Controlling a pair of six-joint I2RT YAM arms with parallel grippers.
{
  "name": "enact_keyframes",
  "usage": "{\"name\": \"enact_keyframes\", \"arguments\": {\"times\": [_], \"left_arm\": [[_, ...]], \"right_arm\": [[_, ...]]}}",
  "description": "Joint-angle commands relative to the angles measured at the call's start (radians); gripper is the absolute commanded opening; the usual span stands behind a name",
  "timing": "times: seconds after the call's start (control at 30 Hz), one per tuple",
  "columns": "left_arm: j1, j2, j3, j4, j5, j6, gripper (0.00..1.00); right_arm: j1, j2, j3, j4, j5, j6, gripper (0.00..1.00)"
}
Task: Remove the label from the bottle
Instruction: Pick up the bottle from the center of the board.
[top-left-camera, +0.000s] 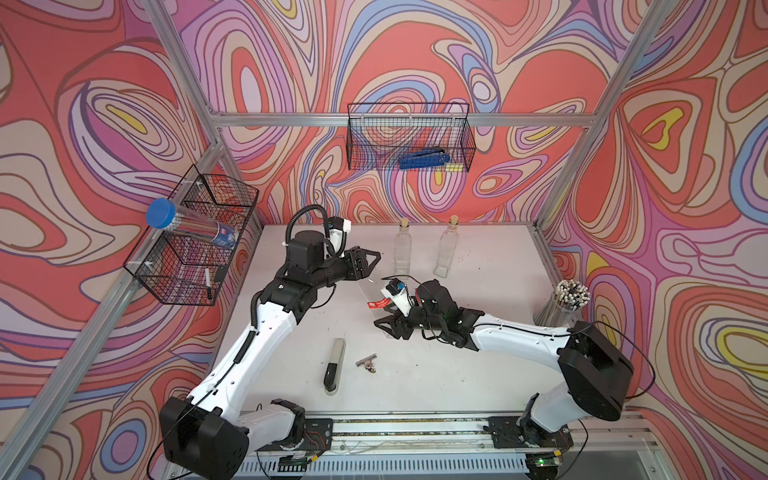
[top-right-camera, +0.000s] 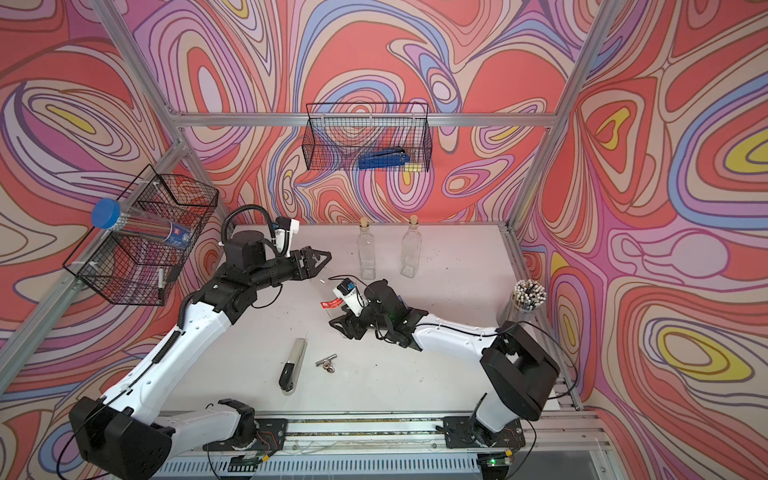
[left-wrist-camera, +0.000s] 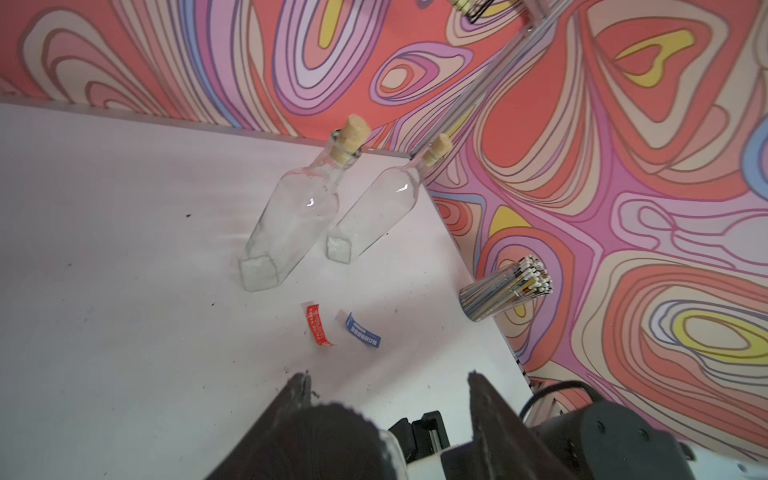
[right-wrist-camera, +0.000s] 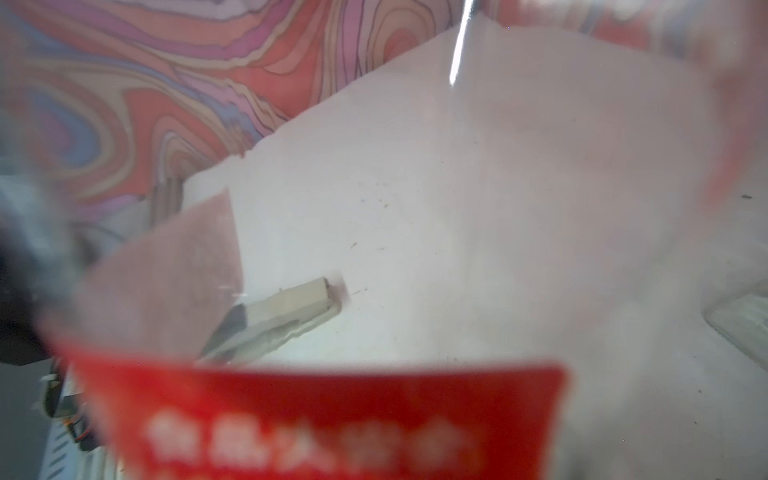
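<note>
Closest in, short of both sets of jaws, a grey tool with a black end (top-left-camera: 334, 365) lies on the tabletop (top-left-camera: 457, 365), with a metal clip (top-left-camera: 368, 362) just beside it.

Past these, the right gripper (top-left-camera: 385, 326) has its jaws clamped on one end of the clear bottle (top-left-camera: 376, 291). The bottle stretches away from those jaws toward the left gripper (top-left-camera: 372, 264). It is held up off the tabletop. The red label (top-left-camera: 376, 305) is on the glass just beyond the right jaws. In the right wrist view the label (right-wrist-camera: 332, 424) fills the foreground as a blur with white characters, and the grey tool (right-wrist-camera: 282, 316) shows through the bottle (right-wrist-camera: 498, 208).

Farther back, the left gripper (left-wrist-camera: 388, 386) has its jaws released and standing apart. The bottle's far end is near them, but whether it touches them cannot be made out. Ahead of these jaws a loose red strip (left-wrist-camera: 319, 330) and a loose blue strip (left-wrist-camera: 363, 332) lie near each other on the tabletop, not touching. Beyond the strips two corked clear bottles (left-wrist-camera: 291, 224) (left-wrist-camera: 374, 212) stand upright side by side. A cup of pencils (top-left-camera: 569, 301) stands at the tabletop's edge, well apart from both sets of jaws.

Farthest off, a wire basket (top-left-camera: 409, 137) on the back wall holds a blue tool (top-left-camera: 424, 160).
</note>
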Motion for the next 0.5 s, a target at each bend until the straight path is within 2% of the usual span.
{"name": "enact_keyframes", "arguments": {"times": [0.0, 0.27, 0.47], "left_arm": [[0.027, -0.026, -0.015, 0.158, 0.143, -0.04, 0.72], [0.066, -0.025, -0.065, 0.39, 0.314, -0.174, 0.75], [0.065, -0.02, -0.083, 0.537, 0.378, -0.247, 0.71]], "right_arm": [[-0.022, -0.068, 0.053, -0.014, -0.185, 0.026, 0.0], [-0.076, -0.13, 0.077, -0.014, -0.426, 0.095, 0.0], [-0.086, -0.129, 0.117, -0.027, -0.52, 0.124, 0.0]]}}
